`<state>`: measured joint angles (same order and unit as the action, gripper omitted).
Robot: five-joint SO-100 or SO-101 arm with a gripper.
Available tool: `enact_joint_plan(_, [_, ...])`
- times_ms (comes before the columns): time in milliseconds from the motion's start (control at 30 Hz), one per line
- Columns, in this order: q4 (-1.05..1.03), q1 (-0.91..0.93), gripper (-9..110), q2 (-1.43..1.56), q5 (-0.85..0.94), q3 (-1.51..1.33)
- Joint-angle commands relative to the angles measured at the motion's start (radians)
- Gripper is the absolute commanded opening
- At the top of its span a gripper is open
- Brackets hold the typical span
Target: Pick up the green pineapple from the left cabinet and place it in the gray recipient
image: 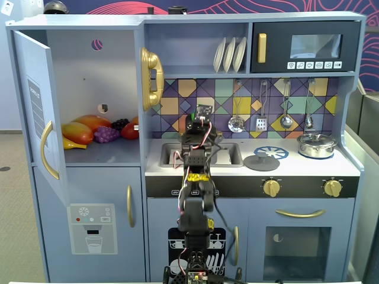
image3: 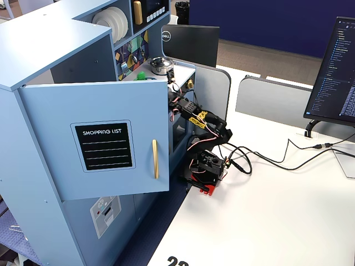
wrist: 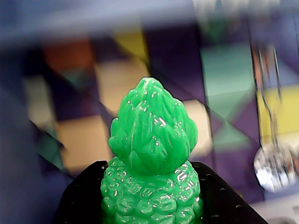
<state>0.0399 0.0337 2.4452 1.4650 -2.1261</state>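
Observation:
My gripper [wrist: 152, 196] is shut on the green pineapple [wrist: 152, 154], its black jaws on both sides of the bumpy body and the leafy top pointing away from the camera. In a fixed view the gripper [image: 199, 112] is raised in front of the coloured tile backsplash above the sink [image: 232, 155]; only a sliver of green shows there. In another fixed view the pineapple [image3: 142, 75] is a green spot over the counter. The left cabinet [image: 83, 71] stands open, its door [image: 35, 112] swung out. The gray recipient is the sink basin below the gripper.
A mango [image: 80, 131], purple grapes [image: 106, 135] and other fruit lie in the cabinet. A flat gray lid [image: 261, 162] and a shiny silver lidded pot [image: 317, 145] sit on the counter. Utensils [image: 262, 121] hang on the backsplash.

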Motion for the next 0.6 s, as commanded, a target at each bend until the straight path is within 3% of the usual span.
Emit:
enact_joint_plan(0, [-0.002, -0.020, 0, -0.127, 0.041, 0.149])
enact_joint_plan(167, [-0.003, -0.034, 1, -0.227, 0.083, 0.207])
enact_joint_plan(300, [0.028, -0.035, 28, -0.210, 0.026, 0.192])
enact_joint_plan(567, [-0.092, -0.012, 28, -0.087, 0.021, 0.176])
